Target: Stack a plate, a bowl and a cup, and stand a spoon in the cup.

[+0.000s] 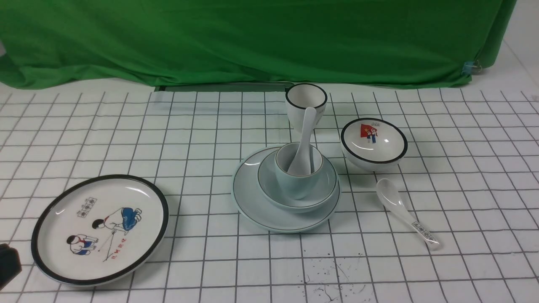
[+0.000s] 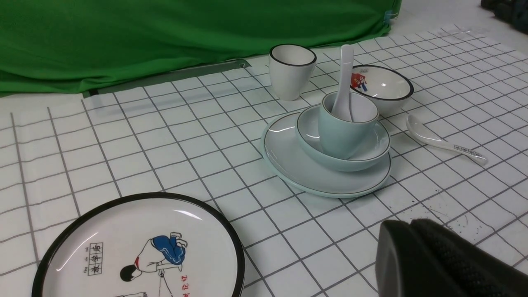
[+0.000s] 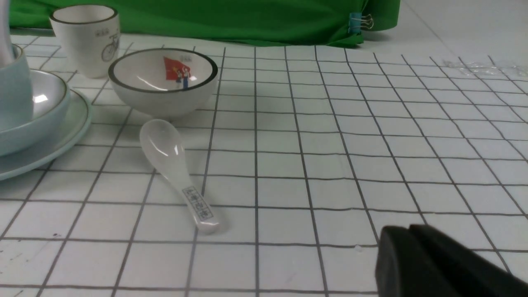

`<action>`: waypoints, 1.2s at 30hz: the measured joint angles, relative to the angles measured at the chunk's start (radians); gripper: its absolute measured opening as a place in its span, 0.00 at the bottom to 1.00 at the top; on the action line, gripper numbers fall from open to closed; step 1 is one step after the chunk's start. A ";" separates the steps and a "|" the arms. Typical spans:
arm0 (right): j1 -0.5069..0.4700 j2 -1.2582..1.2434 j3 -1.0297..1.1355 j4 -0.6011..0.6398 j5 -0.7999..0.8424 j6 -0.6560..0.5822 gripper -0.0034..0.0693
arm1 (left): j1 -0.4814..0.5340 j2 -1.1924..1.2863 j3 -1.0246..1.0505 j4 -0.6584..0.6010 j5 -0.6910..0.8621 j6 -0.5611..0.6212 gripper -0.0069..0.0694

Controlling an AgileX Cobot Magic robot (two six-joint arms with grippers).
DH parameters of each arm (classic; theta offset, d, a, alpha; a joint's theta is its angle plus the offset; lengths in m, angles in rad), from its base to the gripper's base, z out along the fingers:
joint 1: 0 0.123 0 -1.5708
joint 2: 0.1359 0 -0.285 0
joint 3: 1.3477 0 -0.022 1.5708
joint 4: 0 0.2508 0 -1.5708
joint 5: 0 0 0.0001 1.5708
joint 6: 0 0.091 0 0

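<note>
I count two plates, two bowls, two cups and two spoons on the white gridded table cloth [image 1: 202, 126]. One of each is stacked at the centre: the plain pale bluish-white plate [image 1: 252, 198] carries the plain pale bluish-white bowl [image 1: 326, 189], the pale blue handleless cup [image 1: 294, 185] sits in that bowl, and the plain glossy white ceramic soup spoon [image 1: 304, 143] stands in the cup, handle leaning up over the rim.

The other four lie apart: the black-rimmed cartoon plate [image 1: 101, 229] to the left, the white black-rimmed cup [image 1: 306, 105] behind the stack, the small flag-picture bowl [image 1: 374, 143] to its right, and the printed-handle white spoon [image 1: 406, 212] flat in front of that bowl.

Of the left gripper [image 2: 445, 264] and right gripper [image 3: 441, 266] I see only dark edges, but the left is closed; I cannot tell whether the right is closed. Neither touches anything I can see.
</note>
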 joint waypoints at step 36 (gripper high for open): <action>0.000 0.000 0.000 0.000 0.000 0.001 0.30 | 0.625 -0.169 0.548 -0.241 -0.476 0.291 0.05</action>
